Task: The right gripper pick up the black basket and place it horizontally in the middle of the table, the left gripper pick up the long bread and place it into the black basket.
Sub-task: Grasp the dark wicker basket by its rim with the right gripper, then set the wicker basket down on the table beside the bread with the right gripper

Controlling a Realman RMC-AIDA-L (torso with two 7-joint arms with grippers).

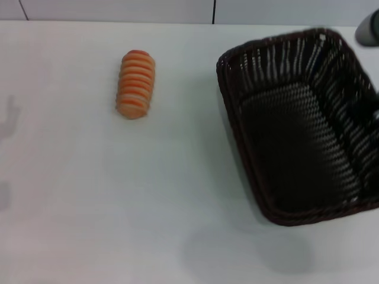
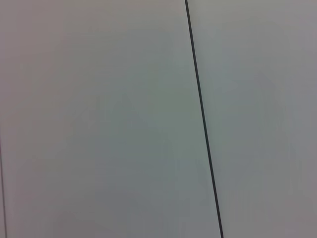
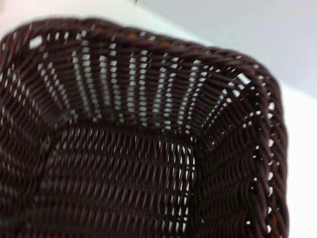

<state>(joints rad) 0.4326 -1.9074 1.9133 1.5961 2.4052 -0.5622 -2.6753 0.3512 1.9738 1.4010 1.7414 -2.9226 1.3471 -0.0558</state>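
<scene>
The black basket [image 1: 302,127] stands on the right side of the white table [image 1: 177,195], with its shadow on the tabletop beside it. Its woven inside fills the right wrist view [image 3: 129,148]. My right gripper [image 1: 373,113] shows only as a dark piece at the basket's right rim and is still closing on it; its grey arm [image 1: 368,26] shows at the far right corner. The long bread [image 1: 136,84] lies on the table at the far left, well apart from the basket. My left gripper is out of view; its wrist view shows only pale panels.
A pale wall with dark seams [image 1: 213,10] runs behind the table. The left wrist view shows the same pale panels with one dark seam [image 2: 203,124]. A faint shadow [image 1: 9,118] lies on the table's left edge.
</scene>
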